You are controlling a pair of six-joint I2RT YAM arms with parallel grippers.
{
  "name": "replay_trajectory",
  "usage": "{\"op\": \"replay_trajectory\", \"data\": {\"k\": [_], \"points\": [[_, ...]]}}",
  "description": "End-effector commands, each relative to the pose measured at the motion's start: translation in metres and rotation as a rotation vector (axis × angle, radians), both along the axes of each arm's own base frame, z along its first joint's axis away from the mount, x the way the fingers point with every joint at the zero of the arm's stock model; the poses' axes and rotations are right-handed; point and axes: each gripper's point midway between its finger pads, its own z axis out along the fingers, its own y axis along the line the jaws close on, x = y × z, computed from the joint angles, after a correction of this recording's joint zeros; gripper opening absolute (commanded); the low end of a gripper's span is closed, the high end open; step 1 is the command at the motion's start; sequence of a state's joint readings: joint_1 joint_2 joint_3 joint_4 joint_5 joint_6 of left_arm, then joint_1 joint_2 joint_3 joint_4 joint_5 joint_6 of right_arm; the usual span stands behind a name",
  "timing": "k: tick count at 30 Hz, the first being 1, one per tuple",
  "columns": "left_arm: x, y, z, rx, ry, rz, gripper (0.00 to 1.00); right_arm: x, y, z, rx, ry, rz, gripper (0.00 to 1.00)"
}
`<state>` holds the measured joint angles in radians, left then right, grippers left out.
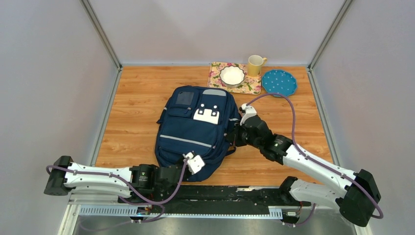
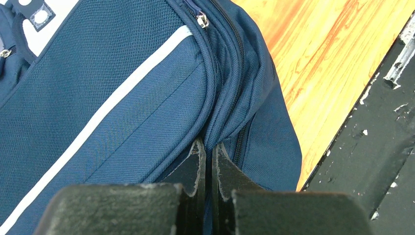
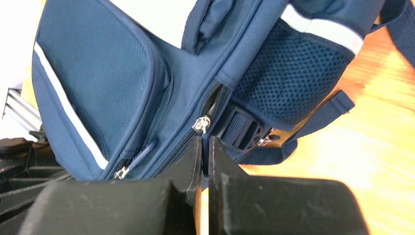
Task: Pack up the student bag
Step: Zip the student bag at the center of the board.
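The student bag (image 1: 195, 129), a navy backpack with grey stripes and a white dotted patch, lies flat in the middle of the wooden table. My left gripper (image 1: 188, 164) is at the bag's near edge. In the left wrist view it (image 2: 209, 147) is shut on a ridge of the bag's fabric (image 2: 122, 98) beside a zip seam. My right gripper (image 1: 236, 134) is at the bag's right side. In the right wrist view it (image 3: 204, 141) is shut on the blue pull tab of a zipper slider (image 3: 200, 123) on the bag (image 3: 98, 73). The zip looks partly open.
At the back of the table a floral placemat (image 1: 247, 87) bears a white bowl (image 1: 232, 75). A yellow mug (image 1: 255, 65) and a blue dotted plate (image 1: 279, 82) stand beside it. A black rail (image 1: 220, 193) runs along the near edge. Grey walls enclose three sides.
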<state>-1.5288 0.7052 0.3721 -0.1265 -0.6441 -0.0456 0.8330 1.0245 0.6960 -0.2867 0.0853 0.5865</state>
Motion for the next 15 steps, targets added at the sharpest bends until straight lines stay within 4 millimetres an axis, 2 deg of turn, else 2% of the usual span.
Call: {"op": "replay_trajectory", "data": {"k": [1,15], "points": [[0.014,0.026,-0.012,0.111,-0.020,0.106,0.00,0.051,-0.042,0.014,-0.075,-0.099,-0.198,0.00],[0.011,0.019,-0.011,0.099,-0.010,0.077,0.00,0.083,-0.045,0.006,-0.031,-0.061,-0.277,0.00]]}}
